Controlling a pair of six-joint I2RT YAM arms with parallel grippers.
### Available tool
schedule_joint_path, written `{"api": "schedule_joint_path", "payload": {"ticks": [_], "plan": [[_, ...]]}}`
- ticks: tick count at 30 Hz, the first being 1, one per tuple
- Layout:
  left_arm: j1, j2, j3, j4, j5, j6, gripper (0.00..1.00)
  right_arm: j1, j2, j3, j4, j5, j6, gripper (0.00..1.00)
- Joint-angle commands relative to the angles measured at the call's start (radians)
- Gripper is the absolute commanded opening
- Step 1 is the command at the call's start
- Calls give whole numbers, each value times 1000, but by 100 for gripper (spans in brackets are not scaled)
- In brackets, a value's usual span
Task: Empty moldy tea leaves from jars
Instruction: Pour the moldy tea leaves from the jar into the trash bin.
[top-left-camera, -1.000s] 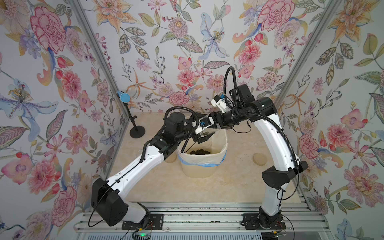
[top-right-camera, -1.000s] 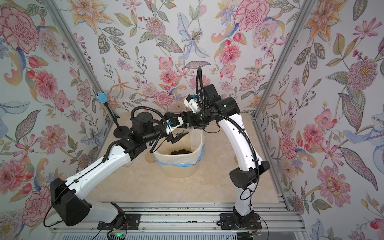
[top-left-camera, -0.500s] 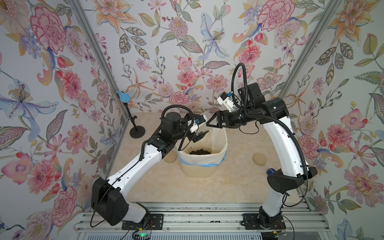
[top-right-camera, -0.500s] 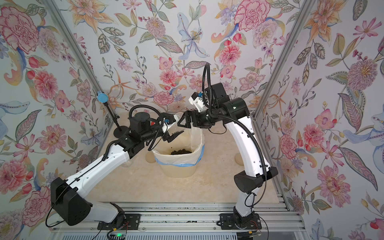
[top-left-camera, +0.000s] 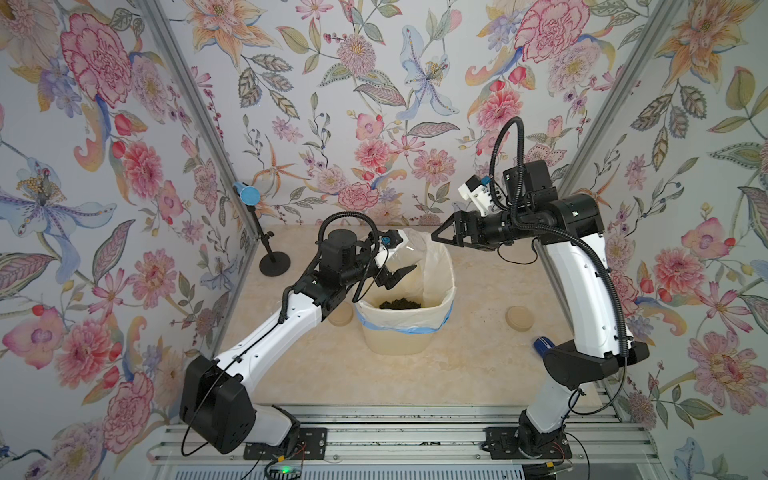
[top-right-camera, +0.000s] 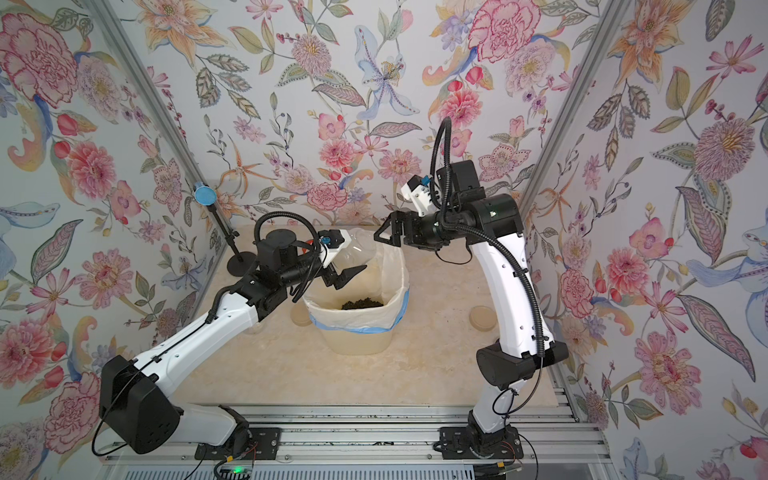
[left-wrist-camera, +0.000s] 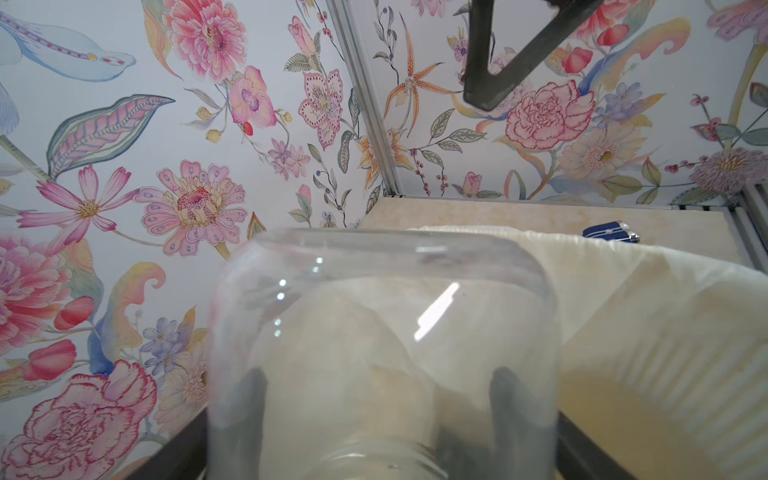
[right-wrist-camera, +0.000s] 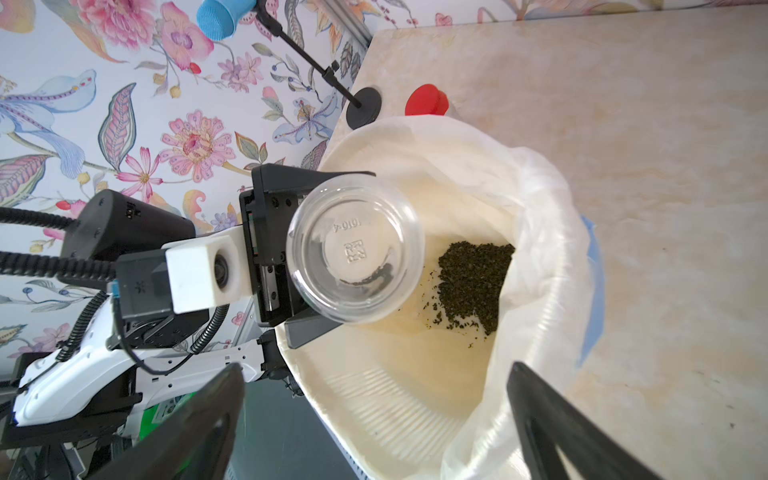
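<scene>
A cream ribbed plastic bin (top-left-camera: 405, 345) stands in the middle of the beige marbled table (top-left-camera: 478, 374); dark crumbly tea leaves (top-left-camera: 400, 304) lie inside it. A clear round jar (left-wrist-camera: 382, 332) hangs bottom-up over its left side, in the left gripper (right-wrist-camera: 351, 251). One flat round beige lid (top-left-camera: 340, 313) lies just left of the bin, another lid (top-left-camera: 518, 318) well to its right.

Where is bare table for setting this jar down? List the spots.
Free: the table strip between bin and front rail; the patch between bin and right-side lid. Crowded: left of the bin, under the left arm, beside another lid.
</scene>
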Motion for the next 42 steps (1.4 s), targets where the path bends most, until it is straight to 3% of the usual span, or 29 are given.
{"api": "schedule_joint_path", "payload": {"ticks": [1,5,9,15,18,20,26,33,36,38,42], "plan": [[11,-77,-24,211,107,-215,37,-56,-73,-25,34,-29,-11,100],[22,-89,-27,290,126,-387,37,-86,-120,-128,121,-60,0,100],[58,-65,-28,385,166,-641,36,-89,-160,-247,195,-78,5,100],[122,-8,-219,1092,208,-1218,37,-103,-206,-355,255,-101,6,100],[127,54,-224,1267,191,-1378,36,-113,-216,-368,257,-111,3,100],[119,71,-198,1287,196,-1407,35,-123,-224,-376,257,-117,0,100],[99,25,-150,1093,178,-1299,37,-153,-249,-413,257,-136,-8,100],[96,55,-163,1155,52,-1620,35,-157,-258,-434,275,-148,-1,100],[44,-8,-81,919,45,-1479,39,-162,-263,-440,276,-145,-9,100],[57,-24,-67,805,34,-1399,42,-166,-265,-448,277,-148,-12,100],[129,54,-131,1028,66,-1587,35,-165,-278,-480,314,-167,6,100]]}}
